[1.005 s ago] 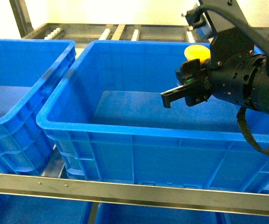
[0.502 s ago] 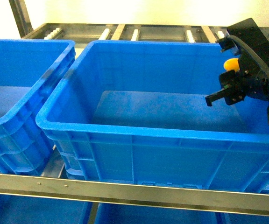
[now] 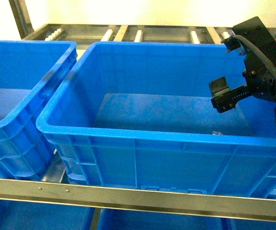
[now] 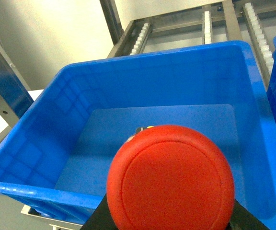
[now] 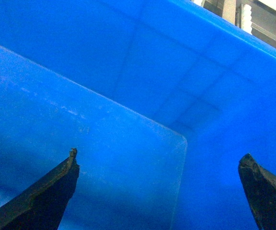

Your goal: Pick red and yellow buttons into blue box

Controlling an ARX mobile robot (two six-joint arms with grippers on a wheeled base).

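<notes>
Right gripper fingers wide (nothing between) inside blue box; left gripper apparently clamps red button.

crate centre, on roller rack | second crate touching its left side | right claw inside crate's right end (above the floor) | button over second crate, in left claw

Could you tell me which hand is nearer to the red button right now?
Left. The red button sits right at the left hand, filling its wrist view above a blue box. The right hand is open over another box with no button in view.
</notes>
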